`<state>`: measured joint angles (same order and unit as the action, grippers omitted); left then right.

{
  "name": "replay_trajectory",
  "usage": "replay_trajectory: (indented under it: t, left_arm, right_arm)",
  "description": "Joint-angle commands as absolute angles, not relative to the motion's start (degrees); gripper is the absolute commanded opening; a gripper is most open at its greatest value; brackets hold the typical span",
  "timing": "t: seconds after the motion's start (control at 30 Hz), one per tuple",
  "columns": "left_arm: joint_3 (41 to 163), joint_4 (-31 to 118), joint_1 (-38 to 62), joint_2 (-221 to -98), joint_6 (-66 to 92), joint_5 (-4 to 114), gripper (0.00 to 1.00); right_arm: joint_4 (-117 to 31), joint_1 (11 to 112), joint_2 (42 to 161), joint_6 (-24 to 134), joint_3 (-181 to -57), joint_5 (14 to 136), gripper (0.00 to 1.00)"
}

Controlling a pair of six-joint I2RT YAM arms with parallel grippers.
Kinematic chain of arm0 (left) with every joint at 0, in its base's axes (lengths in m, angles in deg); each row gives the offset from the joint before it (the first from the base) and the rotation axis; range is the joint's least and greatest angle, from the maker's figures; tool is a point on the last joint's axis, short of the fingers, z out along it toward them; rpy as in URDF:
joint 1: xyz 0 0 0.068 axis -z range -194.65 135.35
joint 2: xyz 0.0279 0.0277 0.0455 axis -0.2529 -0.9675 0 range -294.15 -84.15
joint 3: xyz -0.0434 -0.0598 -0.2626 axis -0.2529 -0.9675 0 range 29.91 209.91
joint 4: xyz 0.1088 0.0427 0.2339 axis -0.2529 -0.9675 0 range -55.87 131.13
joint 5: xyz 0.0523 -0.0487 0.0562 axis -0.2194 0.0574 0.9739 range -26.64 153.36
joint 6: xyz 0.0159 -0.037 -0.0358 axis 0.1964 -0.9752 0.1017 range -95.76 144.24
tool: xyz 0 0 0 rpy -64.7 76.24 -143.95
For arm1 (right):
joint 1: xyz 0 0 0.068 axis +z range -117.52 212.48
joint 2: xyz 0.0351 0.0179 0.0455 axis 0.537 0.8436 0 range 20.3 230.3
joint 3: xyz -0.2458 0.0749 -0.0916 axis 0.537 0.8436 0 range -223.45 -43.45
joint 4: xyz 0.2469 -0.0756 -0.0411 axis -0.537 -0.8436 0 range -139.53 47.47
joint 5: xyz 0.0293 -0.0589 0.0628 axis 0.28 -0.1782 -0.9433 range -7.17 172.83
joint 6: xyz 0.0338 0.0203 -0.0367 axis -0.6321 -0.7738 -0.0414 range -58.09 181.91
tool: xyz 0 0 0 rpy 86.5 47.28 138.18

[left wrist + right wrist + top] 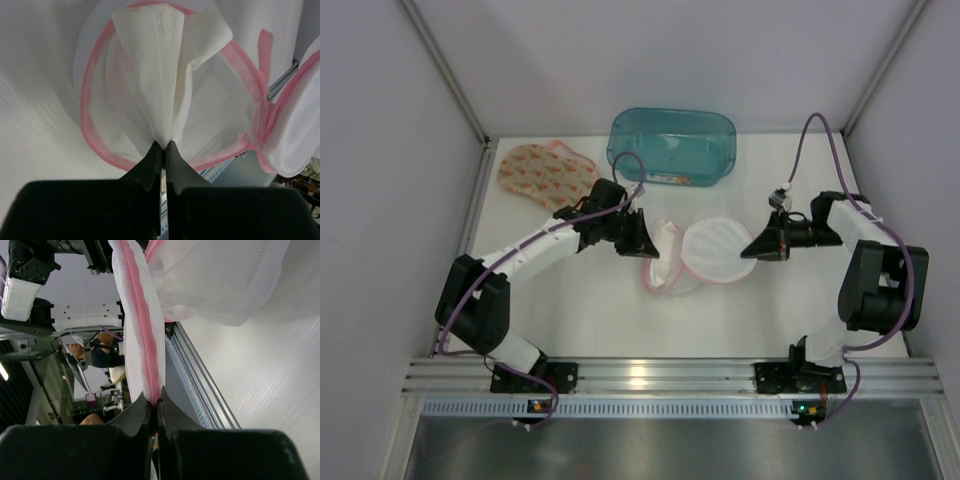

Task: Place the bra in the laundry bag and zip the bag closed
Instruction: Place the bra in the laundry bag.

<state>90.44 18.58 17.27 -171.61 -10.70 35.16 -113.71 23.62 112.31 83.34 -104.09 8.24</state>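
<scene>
The laundry bag (712, 250) is white mesh with pink trim, lifted off the table at mid-table between both arms. My left gripper (650, 243) is shut on the cream-white bra, inside the bag's pink rim (92, 100); in the left wrist view the gripper (164, 144) pinches the bra's point. My right gripper (748, 250) is shut on the bag's pink zipper edge (142, 325), which runs straight up from the gripper (155, 400). Another cloth item, peach with a small print and pink trim, lies flat at the back left, apart from both grippers.
A teal translucent bin (672, 145) stands at the back centre, just behind the bag. White walls close in the table on the left, right and back. An aluminium rail (660, 375) runs along the near edge by the arm bases.
</scene>
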Motion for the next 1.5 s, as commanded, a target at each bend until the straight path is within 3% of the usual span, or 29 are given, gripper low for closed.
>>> replay_trajectory:
  t: [0.0,0.37,0.5,0.6,0.77,0.9,1.1,1.3,1.47]
  left_arm:
    - [95.12,23.02,19.62,-174.58,-15.74,35.57,0.0]
    - [118.03,7.49,33.68,-198.39,-26.64,60.95,0.0]
    - [118.51,5.36,34.48,-202.88,-27.0,66.26,0.0]
    - [114.66,5.36,31.16,-198.43,-24.99,65.3,0.0]
    - [109.81,5.62,26.93,-185.86,-20.15,63.63,0.0]
    - [106.99,3.18,24.47,-173.92,-15.58,65.71,0.0]
    - [105.06,-0.44,25.16,-168.87,-13.72,68.28,0.0]
    - [109.53,0.08,30.42,-179.47,-15.74,69.25,0.0]
    - [120.23,-0.09,34.29,-196.08,-18.11,66.36,0.0]
  right_arm:
    - [-114.16,24.3,112.32,84.94,-104.53,5.93,0.0]
    - [-116.97,24.66,110.48,87.22,-105.24,1.63,0.0]
    - [-120.74,23.08,109.51,90.2,-106.72,-0.31,0.0]
    - [-128.29,21.59,110.56,96.09,-109.62,0.39,0.0]
    - [-128.31,22.54,113.29,98.21,-110.86,-1.01,0.0]
    - [-128.22,28.94,115.48,98.65,-113.93,-3.74,0.0]
    - [-128.22,35.47,122.42,98.74,-120.53,-3.74,0.0]
    - [-126.3,29.34,122.61,97.96,-117.2,2.58,0.0]
    - [-105.66,25.45,117.34,79.24,-106.57,16.72,0.0]
